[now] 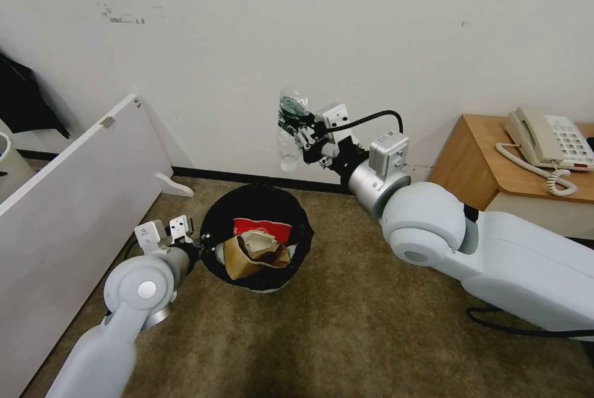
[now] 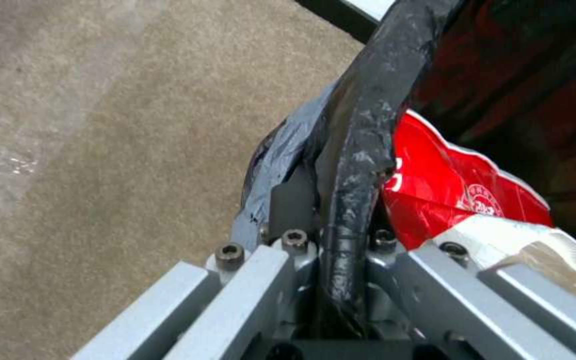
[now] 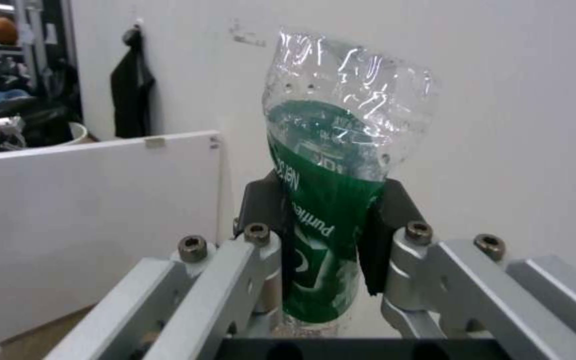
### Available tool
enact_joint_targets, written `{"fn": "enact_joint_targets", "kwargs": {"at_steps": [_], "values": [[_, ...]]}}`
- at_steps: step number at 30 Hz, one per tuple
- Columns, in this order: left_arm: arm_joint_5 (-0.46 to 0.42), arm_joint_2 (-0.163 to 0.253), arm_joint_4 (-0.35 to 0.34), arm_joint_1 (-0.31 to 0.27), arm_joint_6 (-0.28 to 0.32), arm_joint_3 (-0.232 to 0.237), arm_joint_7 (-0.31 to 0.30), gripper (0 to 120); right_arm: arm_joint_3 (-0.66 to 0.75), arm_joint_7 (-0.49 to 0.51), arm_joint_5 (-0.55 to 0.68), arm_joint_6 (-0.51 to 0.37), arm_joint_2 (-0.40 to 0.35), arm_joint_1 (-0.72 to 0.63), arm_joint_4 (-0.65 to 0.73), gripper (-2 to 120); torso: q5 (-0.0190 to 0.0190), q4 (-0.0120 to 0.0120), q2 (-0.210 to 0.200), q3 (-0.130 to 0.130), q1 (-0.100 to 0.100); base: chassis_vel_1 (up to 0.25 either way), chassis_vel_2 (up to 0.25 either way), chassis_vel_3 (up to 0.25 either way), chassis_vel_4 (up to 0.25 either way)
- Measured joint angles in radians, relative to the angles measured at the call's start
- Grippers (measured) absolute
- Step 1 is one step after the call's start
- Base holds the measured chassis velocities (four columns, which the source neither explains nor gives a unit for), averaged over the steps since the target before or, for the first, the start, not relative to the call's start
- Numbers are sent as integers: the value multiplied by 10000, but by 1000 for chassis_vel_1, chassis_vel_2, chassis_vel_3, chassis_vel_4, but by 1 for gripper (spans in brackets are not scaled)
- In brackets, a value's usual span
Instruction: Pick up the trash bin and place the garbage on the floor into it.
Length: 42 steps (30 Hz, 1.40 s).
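The trash bin, lined with a black bag, stands on the floor, a beige-brown carpet. My left gripper is shut on its rim. Inside lie a brown paper bag, a red-and-white wrapper and white tissue. My right gripper is raised near the wall above the bin's far side, shut on a crushed clear bottle with a green label. The bottle is upside down between the black pads.
A white panel leans on the left. A wooden side table with a white telephone stands at the right. A black cable trails on the carpet under my right arm. Black clothing hangs by the wall.
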Motion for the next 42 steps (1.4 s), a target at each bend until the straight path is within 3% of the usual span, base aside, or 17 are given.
{"fn": "enact_joint_targets", "kwargs": {"at_steps": [7,26,42], "values": [[-270,-143,208,-280,22,268,-210,0,-95,-472,-481,-2,107,-33,46,17,0,0,0,0,0,0,0,0,0],[-142,-630,1189,-1222,-20,957,-308,0,-80,-516,-132,70,-101,169,565,17,-1,0,0,0,0,0,0,0,0],[-495,-622,993,-1471,-60,915,-419,0,9,-1064,-1123,261,-542,-1158,371,17,0,0,0,0,0,0,0,0,0]]}}
